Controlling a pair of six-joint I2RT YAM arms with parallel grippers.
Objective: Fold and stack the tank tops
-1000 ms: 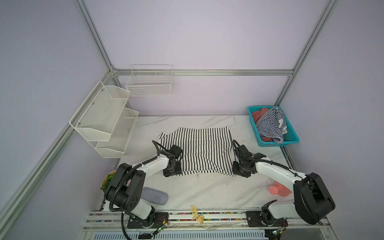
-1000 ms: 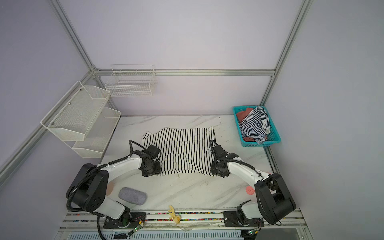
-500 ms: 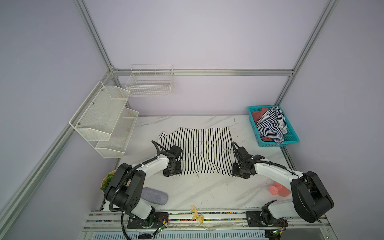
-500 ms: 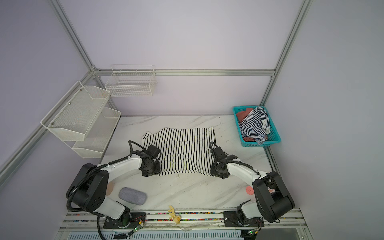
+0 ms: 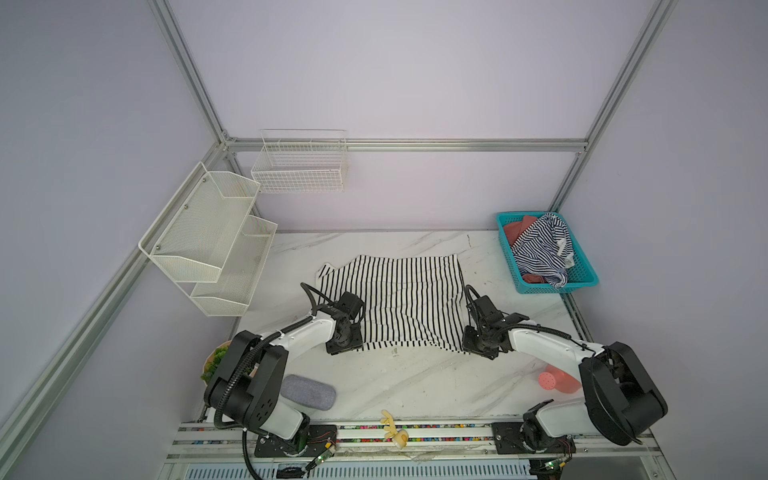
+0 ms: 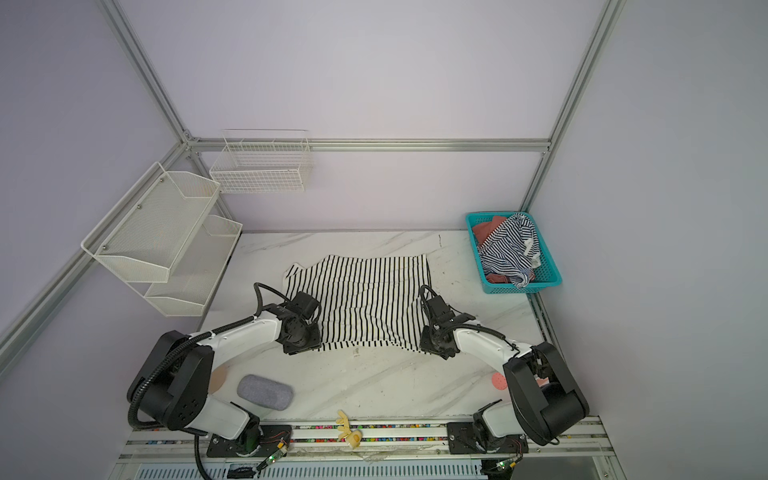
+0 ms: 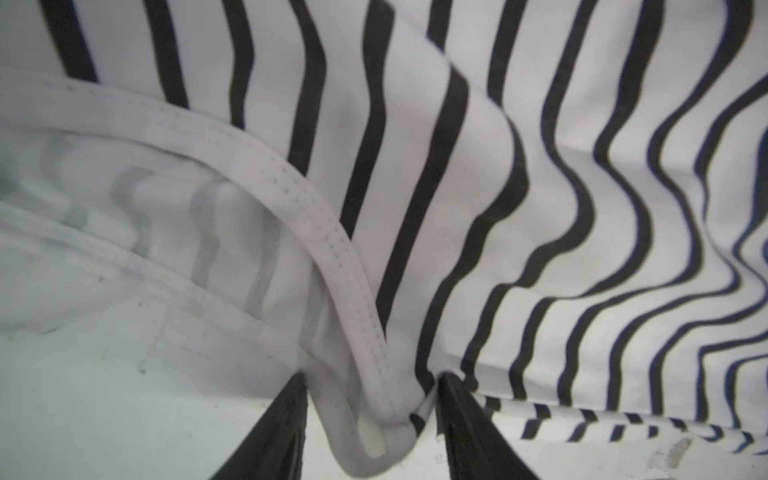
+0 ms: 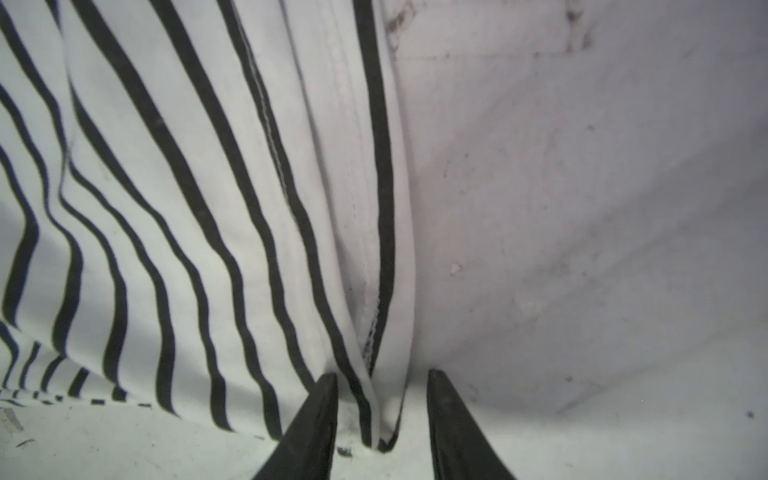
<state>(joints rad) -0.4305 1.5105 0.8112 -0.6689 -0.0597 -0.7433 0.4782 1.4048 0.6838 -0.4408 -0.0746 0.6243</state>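
The white tank top with thin black stripes (image 5: pixel 399 299) (image 6: pixel 365 299) lies spread flat on the marble table. My left gripper (image 5: pixel 345 347) (image 6: pixel 301 345) points down at its near left corner. In the left wrist view its jaws (image 7: pixel 372 376) stand open around a bunched white-trimmed strap (image 7: pixel 374 415). My right gripper (image 5: pixel 478 345) (image 6: pixel 434 345) is at the near right corner. Its jaws (image 8: pixel 380 374) are open astride a folded side edge (image 8: pixel 382 415), with bare table showing beside the cloth. The navy-striped tank top (image 5: pixel 540 249) (image 6: pixel 509 249) lies crumpled in the teal basket (image 5: pixel 557 286).
A reddish cloth (image 5: pixel 517 230) lies under the navy top in the basket. A white mesh shelf (image 5: pixel 208 245) and a wire basket (image 5: pixel 299 166) hang at the back left. A grey pouch (image 5: pixel 307 392), a pink watering can (image 5: pixel 557 380) and a yellow toy (image 5: pixel 392 428) sit near the front edge.
Both grippers stay at the near corners of the striped top. The right one has edged slightly toward the front. The cloth lies much as before.
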